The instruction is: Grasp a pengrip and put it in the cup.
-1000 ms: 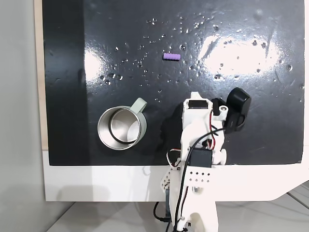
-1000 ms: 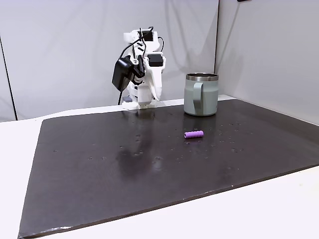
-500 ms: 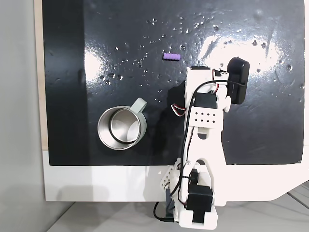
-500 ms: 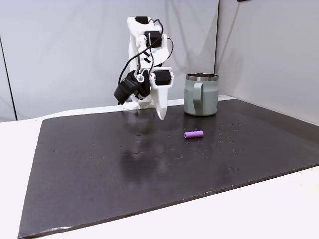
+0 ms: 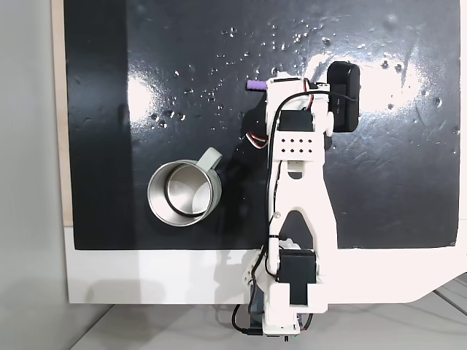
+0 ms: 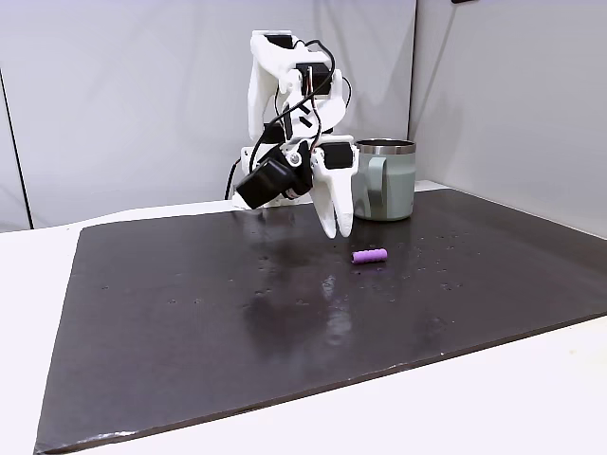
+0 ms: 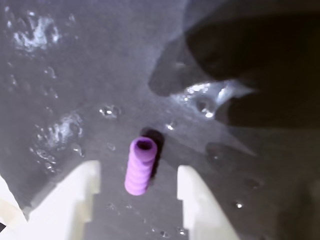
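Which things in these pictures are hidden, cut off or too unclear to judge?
- Pengrip: in a fixed view from above, the arm covers its right end.
- Gripper: in the wrist view, the bottom edge cuts off both fingers.
- Gripper height: in a fixed view from the side, its gap above the mat is unclear.
- Cup: in that side view, the inside is hidden by its wall.

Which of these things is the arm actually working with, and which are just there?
Part of the job:
- pengrip, lying on the mat between the open fingers
- cup, standing upright
- gripper

Just there:
- black mat
- white table
- cables on the arm
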Tool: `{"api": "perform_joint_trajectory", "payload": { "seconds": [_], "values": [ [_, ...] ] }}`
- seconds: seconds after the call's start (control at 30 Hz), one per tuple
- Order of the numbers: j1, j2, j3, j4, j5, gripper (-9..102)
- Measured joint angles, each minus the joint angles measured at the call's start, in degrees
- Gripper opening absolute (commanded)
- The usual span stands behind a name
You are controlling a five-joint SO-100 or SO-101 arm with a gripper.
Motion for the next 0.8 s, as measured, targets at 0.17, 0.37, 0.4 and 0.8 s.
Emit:
{"api": "perform_joint_trajectory", "payload": {
  "seconds": [0.17,0.37,0.4,0.8],
  "values": [
    [-0.35,-3.16,-5.98,3.69,0.62,23],
    [-0.88,-8.88,-15.03,9.49,5.01,23],
    [-0.88,-9.67,-16.26,10.55,5.71,23],
    [-4.66,-20.83,-27.69,20.48,9.84,23]
  ]
}}
